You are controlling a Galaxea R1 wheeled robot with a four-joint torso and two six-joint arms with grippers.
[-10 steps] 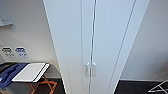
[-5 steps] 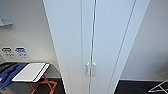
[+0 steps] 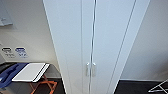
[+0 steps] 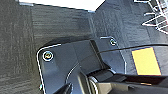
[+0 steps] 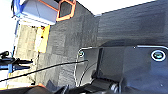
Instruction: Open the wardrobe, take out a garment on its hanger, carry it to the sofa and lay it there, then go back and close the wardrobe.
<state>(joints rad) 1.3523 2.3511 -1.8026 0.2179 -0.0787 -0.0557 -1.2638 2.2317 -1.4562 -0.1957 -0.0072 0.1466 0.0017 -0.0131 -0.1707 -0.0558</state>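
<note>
Dark grey carpet (image 4: 22, 50) is being seen nearest, under both wrists; in the left wrist view a yellow patch (image 4: 146, 61) is showing on the robot's dark base and a white wire frame (image 4: 155, 17) is standing at the carpet's far edge. In the right wrist view an orange-framed stand (image 5: 66, 10) and a yellow strip (image 5: 41, 38) are being shown on the same carpet. Whether the left or right gripper is open or closed cannot be told, since the fingers are not being made out in either wrist view.

Near left in the head view, a small white-topped table (image 3: 31, 71) on crossed orange legs (image 3: 42, 86) is standing just left of the wardrobe, with a blue item (image 3: 10, 73) lying beside it, further left. At the near right corner a white wire frame (image 3: 160, 87) is being caught on the floor.

The wardrobe (image 3: 70, 45) is standing straight ahead, close, centre of the head view. Both tall white doors are being kept shut, meeting at a thin dark seam. Two small white handles (image 3: 90, 69) are sitting side by side at that seam, low in the view.

Farther back, a pale wall (image 3: 27, 32) is running behind the wardrobe on both sides; two small labels (image 3: 15, 52) are fixed on it at the left.
</note>
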